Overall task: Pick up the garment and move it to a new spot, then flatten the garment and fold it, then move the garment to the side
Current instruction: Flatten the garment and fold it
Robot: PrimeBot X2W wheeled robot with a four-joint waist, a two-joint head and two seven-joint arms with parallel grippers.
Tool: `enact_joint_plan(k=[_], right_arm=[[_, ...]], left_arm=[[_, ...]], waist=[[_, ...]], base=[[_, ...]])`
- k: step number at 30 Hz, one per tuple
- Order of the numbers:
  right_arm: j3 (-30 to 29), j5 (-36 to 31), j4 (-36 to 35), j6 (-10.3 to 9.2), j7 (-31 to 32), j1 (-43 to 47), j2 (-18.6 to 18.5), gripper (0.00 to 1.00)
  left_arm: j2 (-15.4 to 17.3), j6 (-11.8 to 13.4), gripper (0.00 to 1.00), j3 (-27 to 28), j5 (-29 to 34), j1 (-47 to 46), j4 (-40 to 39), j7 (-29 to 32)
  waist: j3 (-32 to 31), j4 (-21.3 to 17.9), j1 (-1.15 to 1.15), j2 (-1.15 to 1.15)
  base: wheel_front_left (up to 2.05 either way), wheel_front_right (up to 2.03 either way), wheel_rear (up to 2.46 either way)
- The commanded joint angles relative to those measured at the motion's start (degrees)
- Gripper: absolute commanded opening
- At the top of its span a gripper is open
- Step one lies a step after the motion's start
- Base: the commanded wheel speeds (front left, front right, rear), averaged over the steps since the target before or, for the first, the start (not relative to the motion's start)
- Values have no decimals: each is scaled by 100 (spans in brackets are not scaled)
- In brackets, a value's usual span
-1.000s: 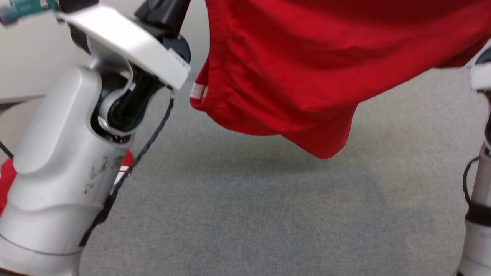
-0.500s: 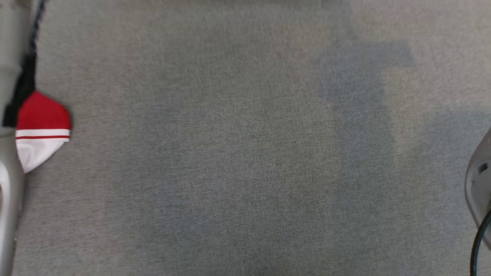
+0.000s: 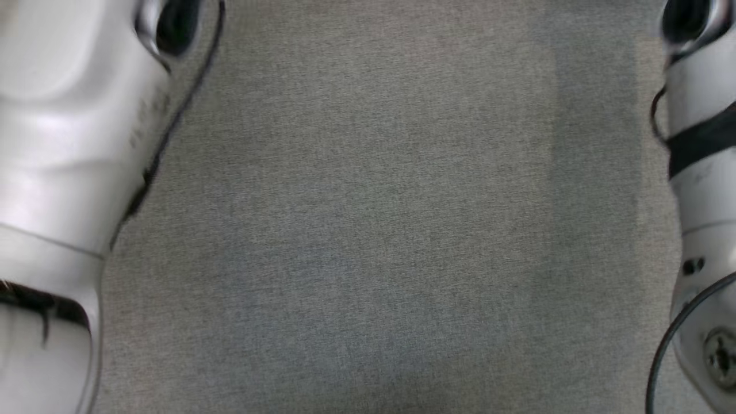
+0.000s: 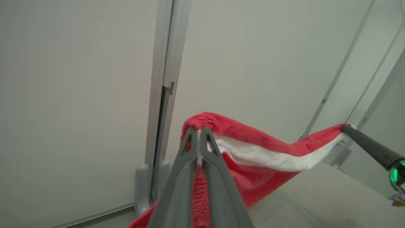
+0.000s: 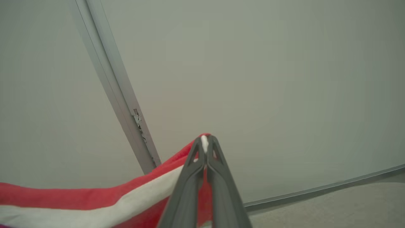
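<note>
In the left wrist view my left gripper (image 4: 198, 131) is shut on the garment (image 4: 253, 148), a red cloth with a white band, held up in the air. The cloth stretches right to my right gripper (image 4: 345, 127), whose dark tip pinches its far end. In the right wrist view my right gripper (image 5: 205, 138) is shut on the garment (image 5: 95, 199), red with a white stripe, trailing off to the lower left. The head view looks down at grey carpet (image 3: 368, 230) between my pale left forearm (image 3: 63, 144) and right forearm (image 3: 701, 201).
A pale wall with a grey vertical frame (image 4: 164, 79) stands close ahead of the left gripper. The same kind of frame (image 5: 117, 91) and a baseboard (image 5: 316, 190) show in the right wrist view. Carpet lies below.
The head camera has swung down: the red cloth that hung across the top a second ago, and the sleeve seen at the left half a second ago, have left that view. Both forearms now flank it.
</note>
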Motion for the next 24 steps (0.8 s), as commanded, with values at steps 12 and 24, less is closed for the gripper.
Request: enact_joint_plan(k=[12, 24], right_arm=[[509, 224, 747, -2, -20, 1793, -161, 0], [1097, 506, 1464, -2, 31, 2707, -617, 0]], left_arm=[[379, -7, 0, -1114, 178, 2067, -443, -152], [312, -8, 0, -1336, 864, 3426, -634, -154]], waist=[[-897, 313, 0, 0], [-1939, 338, 0, 0]], base=[[0, 0, 0], [0, 0, 0]])
